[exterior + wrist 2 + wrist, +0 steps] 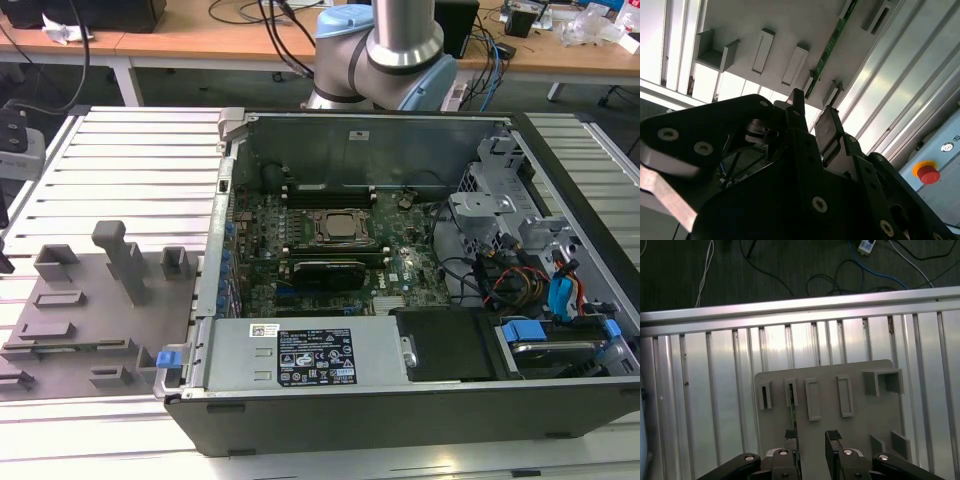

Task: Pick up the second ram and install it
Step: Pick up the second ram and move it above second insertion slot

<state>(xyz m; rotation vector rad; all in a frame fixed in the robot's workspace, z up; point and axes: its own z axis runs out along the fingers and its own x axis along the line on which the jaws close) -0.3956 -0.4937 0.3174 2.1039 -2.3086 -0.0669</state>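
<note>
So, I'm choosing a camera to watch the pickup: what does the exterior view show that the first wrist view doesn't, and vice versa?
The exterior view adds the open case, its motherboard and the arm beyond. The first wrist view adds the open tool, aimed at the tray, and cables on the floor. Both share the tray on the ribbed table, with the ram on edge in it.

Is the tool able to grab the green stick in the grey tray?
Probably yes: the open tool hangs over the second ram, which stands on edge in the tray, with nothing between them.
</note>
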